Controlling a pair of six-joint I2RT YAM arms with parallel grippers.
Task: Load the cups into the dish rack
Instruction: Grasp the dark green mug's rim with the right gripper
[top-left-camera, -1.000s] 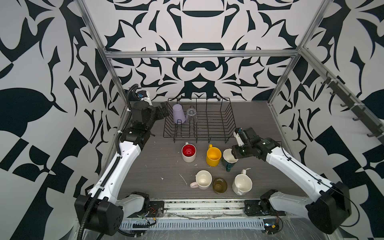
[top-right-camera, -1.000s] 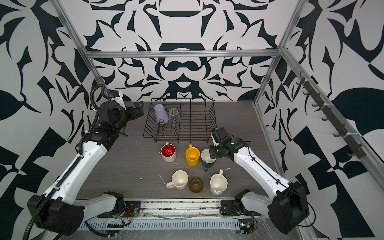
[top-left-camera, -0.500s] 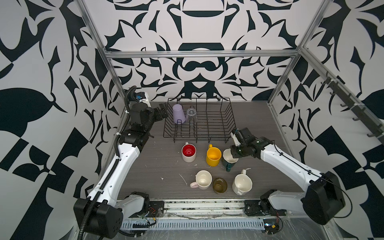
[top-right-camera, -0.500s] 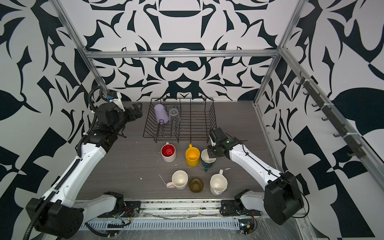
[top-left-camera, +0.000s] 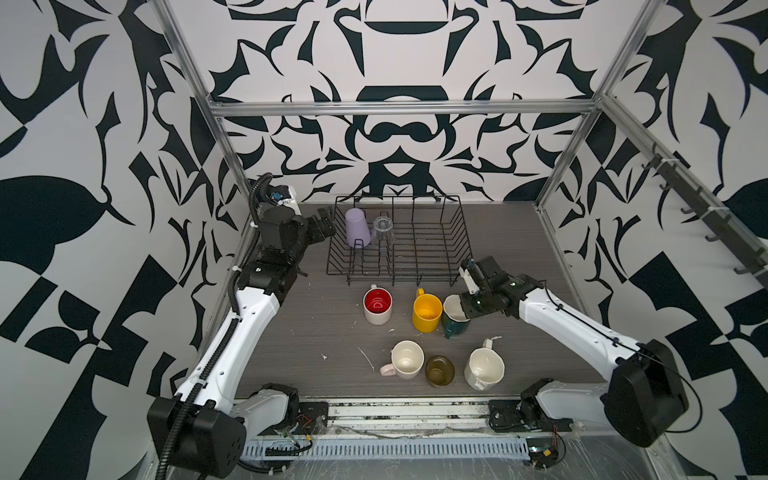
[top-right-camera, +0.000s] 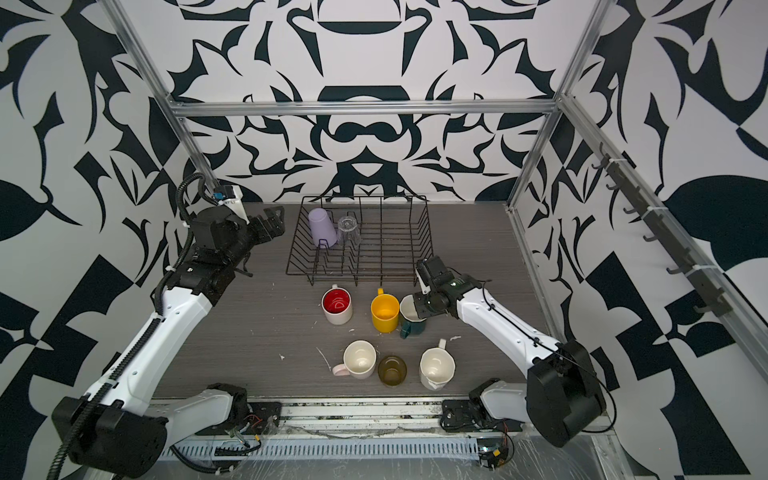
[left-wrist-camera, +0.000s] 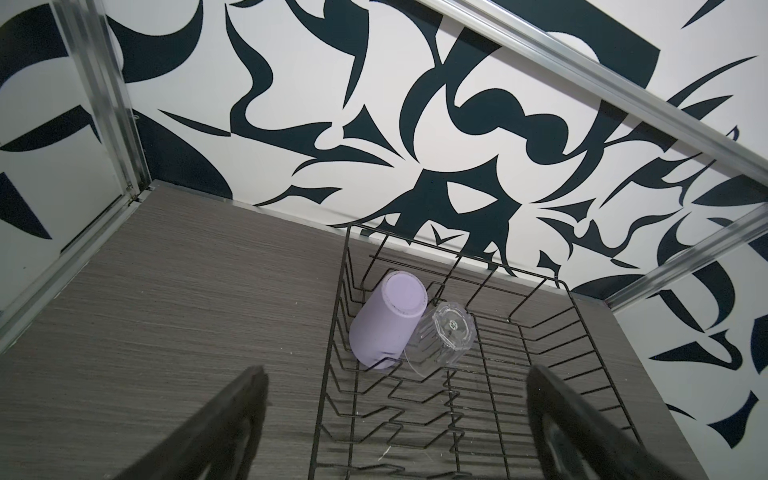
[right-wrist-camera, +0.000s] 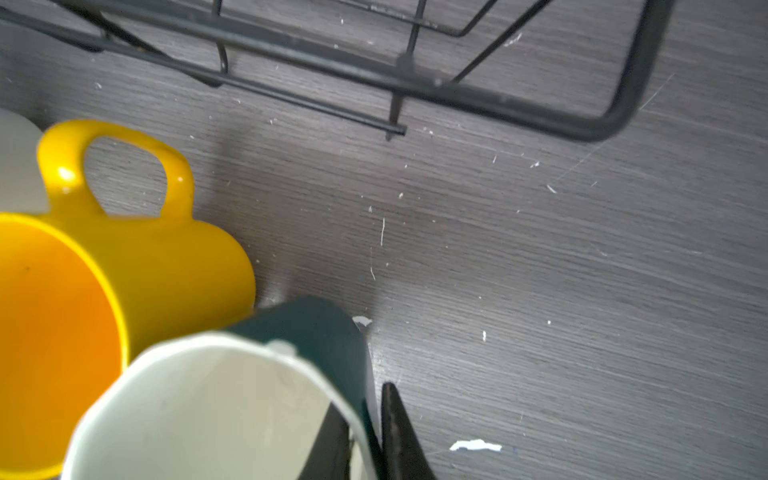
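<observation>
Right now the right fingers (right-wrist-camera: 399, 436) are clamping the rim of the dark green mug (top-left-camera: 456, 328), one inside and one outside. The mug is sitting on the worktop (top-left-camera: 328, 332) just in front of the dish rack (top-left-camera: 428, 245). Lifting looks next, and that is calling for a straight rise, since the yellow mug (top-left-camera: 426, 313) is crowding close beside it. The left fingers (left-wrist-camera: 232, 424) are hanging spread wide beside the rack, holding nothing. A lilac tumbler (top-left-camera: 357, 228) and clear glass (top-left-camera: 383, 230) are sitting upturned inside. A red-lined mug (top-left-camera: 377, 306), cream mug (top-left-camera: 407, 359), olive glass (top-left-camera: 439, 370) and white mug (top-left-camera: 484, 369) are waiting.
</observation>
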